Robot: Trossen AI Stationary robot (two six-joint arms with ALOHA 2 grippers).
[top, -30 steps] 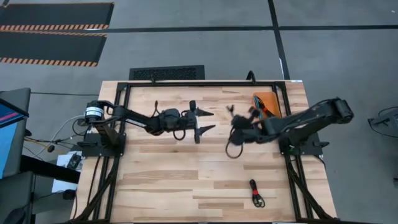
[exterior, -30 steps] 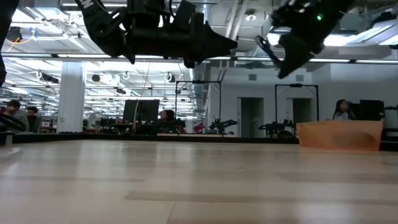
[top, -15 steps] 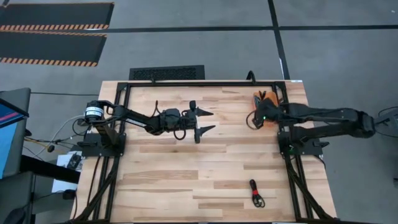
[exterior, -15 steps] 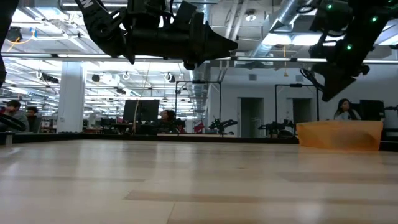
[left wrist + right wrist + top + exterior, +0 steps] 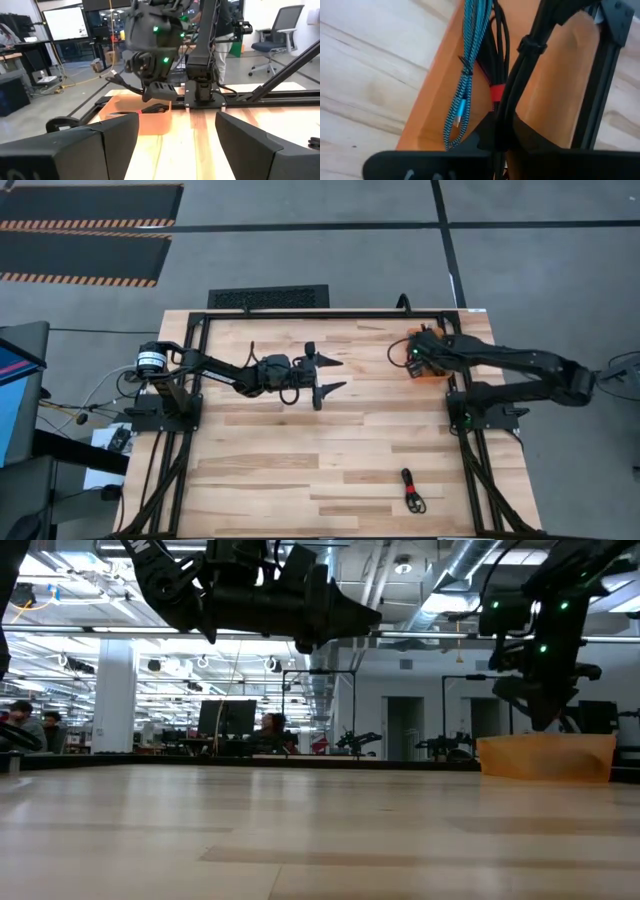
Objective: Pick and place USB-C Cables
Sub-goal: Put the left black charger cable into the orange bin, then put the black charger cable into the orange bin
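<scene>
My right gripper is over the orange tray at the table's far right, shut on a black cable bundle. In the tray lie a teal braided cable and a black cable with a red band. Another dark cable with a red bit lies on the table near the front right. My left gripper is open and empty, held above the middle of the table. My right gripper pinches the black bundle between its two fingers at one end, coming from above and pointing down into the tray. The bundle runs on past the fingertips over the tray floor, with its tie showing. Whether it touches the tray I cannot tell.
The black table frame runs along the far edge and right beside the tray. The right arm's base stands near the tray. Bare wood lies across the middle and front of the table.
My right gripper has carried the black cable from the middle of the table toward the far right, over the orange tray, and has come down toward it. The cable's loop, which hung toward the near side, now hangs just left of the tray.
</scene>
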